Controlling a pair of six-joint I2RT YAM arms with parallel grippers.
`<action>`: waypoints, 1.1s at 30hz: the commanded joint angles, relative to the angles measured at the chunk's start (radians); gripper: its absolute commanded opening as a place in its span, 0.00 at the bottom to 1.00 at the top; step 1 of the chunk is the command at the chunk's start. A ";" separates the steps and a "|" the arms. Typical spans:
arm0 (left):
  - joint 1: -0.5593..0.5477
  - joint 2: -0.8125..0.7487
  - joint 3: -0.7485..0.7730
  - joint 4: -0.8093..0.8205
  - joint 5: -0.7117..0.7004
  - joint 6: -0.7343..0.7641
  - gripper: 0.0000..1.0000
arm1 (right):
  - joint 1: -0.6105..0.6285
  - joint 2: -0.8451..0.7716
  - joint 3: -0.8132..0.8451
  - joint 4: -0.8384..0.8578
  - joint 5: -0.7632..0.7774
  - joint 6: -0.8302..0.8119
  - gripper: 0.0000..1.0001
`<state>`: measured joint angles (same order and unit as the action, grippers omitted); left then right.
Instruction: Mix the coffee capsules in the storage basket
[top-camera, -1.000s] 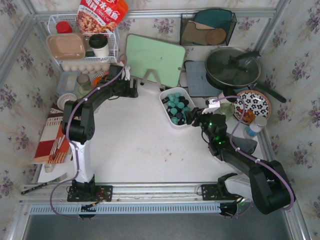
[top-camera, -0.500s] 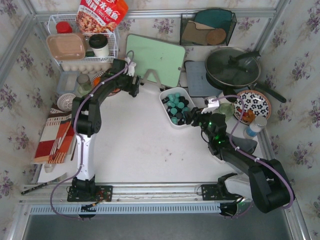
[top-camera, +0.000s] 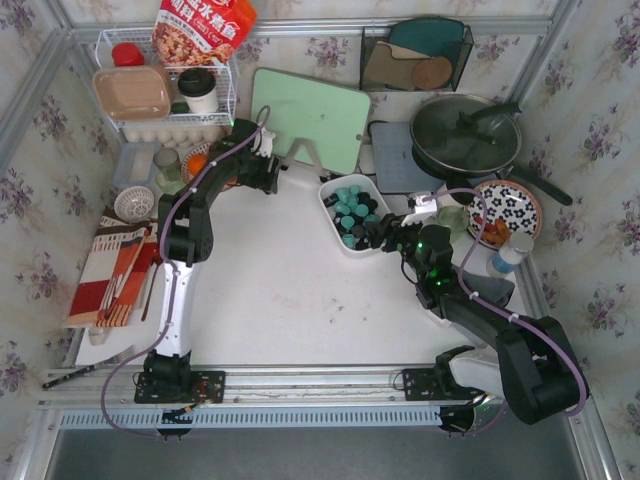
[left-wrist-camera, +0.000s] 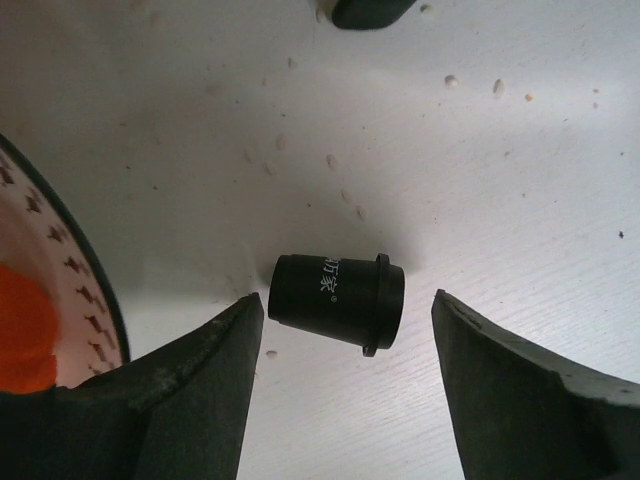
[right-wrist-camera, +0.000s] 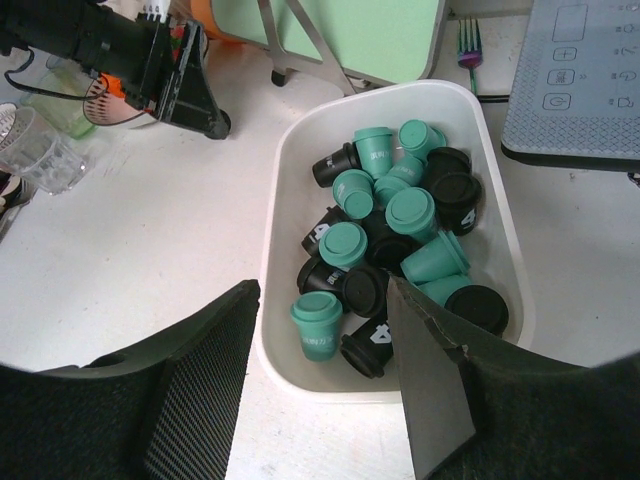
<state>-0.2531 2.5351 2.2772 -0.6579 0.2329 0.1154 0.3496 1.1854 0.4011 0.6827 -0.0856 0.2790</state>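
Handling of the small black tapered plastic coffee capsule (left-wrist-camera: 335, 303) should be simple but a little delicate. I judge it light and stiff, with a smooth wall, and because it lies on its side on the white table (left-wrist-camera: 500, 150), it may roll away if one finger reaches it first. The best hold is across the round body, just behind the wider flanged rim. It lies apart from the others, at the back of the table, almost centred between the two fingers of the left gripper (left-wrist-camera: 346, 300), which are spread wide and touch nothing. The other teal-green and black capsules (right-wrist-camera: 412, 213) lie heaped in the white rounded plastic storage basket (right-wrist-camera: 272, 240). The right gripper (right-wrist-camera: 322, 292) hovers at its near rim with fingers apart, holding nothing.
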 joint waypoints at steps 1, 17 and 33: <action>-0.003 0.018 0.009 -0.025 0.004 -0.029 0.69 | 0.000 0.005 0.008 0.026 -0.010 0.002 0.62; -0.037 0.037 -0.015 -0.022 -0.047 0.015 0.43 | 0.000 0.033 0.017 0.022 -0.018 0.004 0.61; -0.084 -0.683 -1.038 0.883 0.117 -0.060 0.18 | 0.001 0.070 0.045 0.000 -0.054 0.005 0.61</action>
<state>-0.3168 2.0228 1.4811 -0.2245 0.2592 0.0601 0.3492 1.2472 0.4297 0.6750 -0.1150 0.2821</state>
